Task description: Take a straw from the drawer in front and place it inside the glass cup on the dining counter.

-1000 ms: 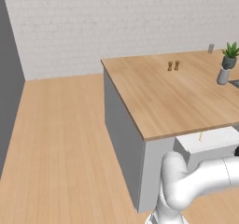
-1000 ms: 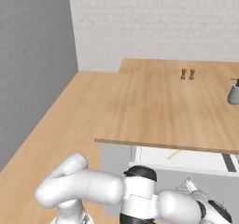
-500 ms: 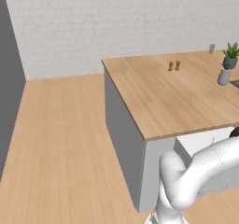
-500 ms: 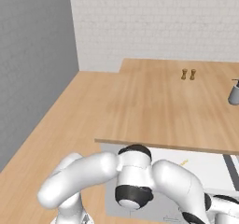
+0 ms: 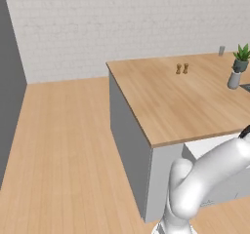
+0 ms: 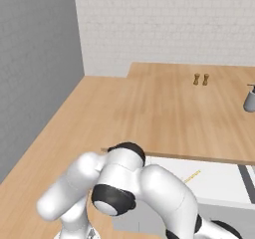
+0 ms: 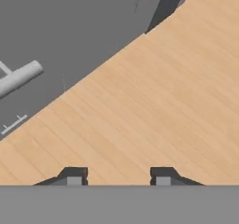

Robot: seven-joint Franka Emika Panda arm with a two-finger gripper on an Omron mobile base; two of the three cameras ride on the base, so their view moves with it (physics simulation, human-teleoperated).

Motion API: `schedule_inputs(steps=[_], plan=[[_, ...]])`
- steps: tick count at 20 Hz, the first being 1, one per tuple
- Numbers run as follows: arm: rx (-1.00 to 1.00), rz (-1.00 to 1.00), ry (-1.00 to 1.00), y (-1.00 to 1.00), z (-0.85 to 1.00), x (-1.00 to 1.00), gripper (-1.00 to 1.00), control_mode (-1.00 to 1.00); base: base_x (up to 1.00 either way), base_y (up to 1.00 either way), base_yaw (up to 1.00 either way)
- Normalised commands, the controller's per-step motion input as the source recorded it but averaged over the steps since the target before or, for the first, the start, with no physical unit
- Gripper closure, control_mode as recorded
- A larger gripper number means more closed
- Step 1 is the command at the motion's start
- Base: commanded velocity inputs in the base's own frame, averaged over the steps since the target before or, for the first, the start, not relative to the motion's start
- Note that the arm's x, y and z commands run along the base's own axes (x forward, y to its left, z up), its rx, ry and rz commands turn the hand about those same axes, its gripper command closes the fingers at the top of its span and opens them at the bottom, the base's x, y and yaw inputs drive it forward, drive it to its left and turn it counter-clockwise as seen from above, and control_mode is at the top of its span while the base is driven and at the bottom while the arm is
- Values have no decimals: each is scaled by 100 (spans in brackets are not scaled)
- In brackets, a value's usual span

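The drawer stands pulled out under the dining counter, showing its white inside. The straw, thin and pale yellow, lies slanted on the drawer's floor. In the left base view the drawer shows beside my white arm, and the small greyish glass cup stands at the far edge of the dining counter. My gripper is open with nothing between its tips; it looks down at the wood floor beside a grey front bearing a silver bar handle.
A grey pump bottle and a potted plant stand at the counter's right end. Two small brown shakers sit mid-counter. My arm's bulky white links cover the drawer's left part. Wood floor stretches to the left.
My arm has swung up and across in front of the drawer, hiding more of it in the right base view. The straw has come nearer to me with the drawer.
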Motion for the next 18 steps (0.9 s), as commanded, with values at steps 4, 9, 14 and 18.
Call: schedule_inputs(steps=[4,9,14,18], plan=[[0,-1,0,0,100,-3,-100,-100,0,0,0],[-3,-23,-4,13,98,27,-100,-100,0,0,0],[-17,-53,-13,65,61,84,-100,-100,0,0,0],[-13,-59,-34,67,23,90,-100,-100,0,0,0]])
